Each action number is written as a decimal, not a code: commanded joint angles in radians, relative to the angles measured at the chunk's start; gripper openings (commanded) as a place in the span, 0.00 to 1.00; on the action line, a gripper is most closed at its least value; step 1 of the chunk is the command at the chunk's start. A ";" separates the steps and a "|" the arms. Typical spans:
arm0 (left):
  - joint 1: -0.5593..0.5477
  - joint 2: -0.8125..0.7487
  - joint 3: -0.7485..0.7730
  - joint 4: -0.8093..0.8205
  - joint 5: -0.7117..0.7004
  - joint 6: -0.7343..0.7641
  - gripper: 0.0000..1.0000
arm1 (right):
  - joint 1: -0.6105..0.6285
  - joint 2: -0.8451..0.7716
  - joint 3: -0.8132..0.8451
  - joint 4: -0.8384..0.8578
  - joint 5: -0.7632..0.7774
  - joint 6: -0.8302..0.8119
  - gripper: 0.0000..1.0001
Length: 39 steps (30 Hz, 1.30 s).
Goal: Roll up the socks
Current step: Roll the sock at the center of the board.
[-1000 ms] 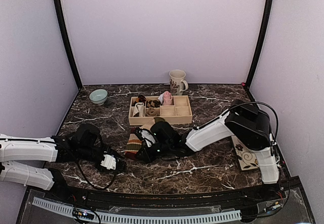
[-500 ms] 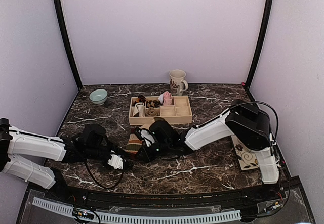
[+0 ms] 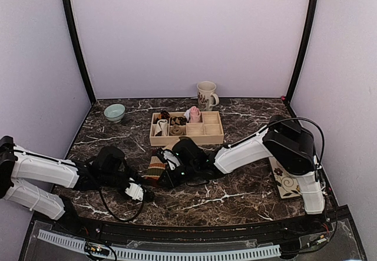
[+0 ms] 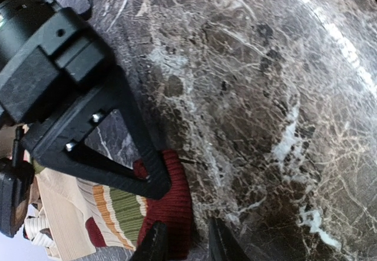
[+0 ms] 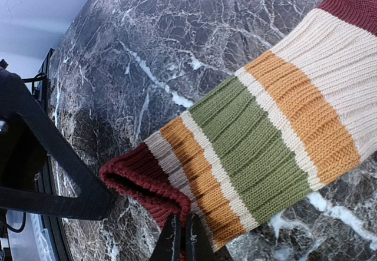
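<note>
1. The striped sock (image 5: 265, 137) lies flat on the marble tabletop (image 3: 241, 199), just in front of the wooden box (image 3: 215, 138) and between the two arms. From the open end its bands run dark red cuff (image 5: 141, 181), cream, orange, green, orange, cream.
2. The right end effector (image 5: 181, 240) has its fingers closed together, pinching the lip of the dark red cuff.
3. The left end effector (image 4: 187, 246) sits low over the tabletop at the same cuff, with a narrow gap between its fingers. The cuff edge reaches partway into the gap and marble shows in the rest, so I see no clamp.
4. The pink sock (image 3: 194, 114) stands bundled in the wooden box, back row, third compartment from the left. Small rolled bundles (image 3: 177, 129) fill the compartments to its left.
5. Writing: the mug (image 3: 206, 95) behind the box carries a dark print, too small to read. The card (image 3: 286, 182) by the right arm's base shows brown swirls and dots, and I can make out no letters on it.
6. View differences:
   - Only the top view shows the mug, card, pale green bowl (image 3: 114, 112) and both arms. There the pinch point is hidden under the right wrist.
   - The left wrist view shows a right finger as a black triangular frame on the cuff.
   - The right wrist view gives the rib knit and stripe order, with the left end effector as a dark shape at the left edge.
</note>
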 commanded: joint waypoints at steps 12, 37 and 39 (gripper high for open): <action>-0.004 0.084 0.057 -0.007 -0.053 0.004 0.27 | 0.004 0.021 0.011 -0.097 -0.012 0.011 0.00; -0.006 0.044 0.040 0.029 -0.004 0.054 0.38 | 0.003 0.026 0.006 -0.081 -0.021 0.027 0.00; -0.012 0.025 0.045 0.012 0.006 0.056 0.39 | 0.003 0.026 0.006 -0.080 -0.021 0.029 0.00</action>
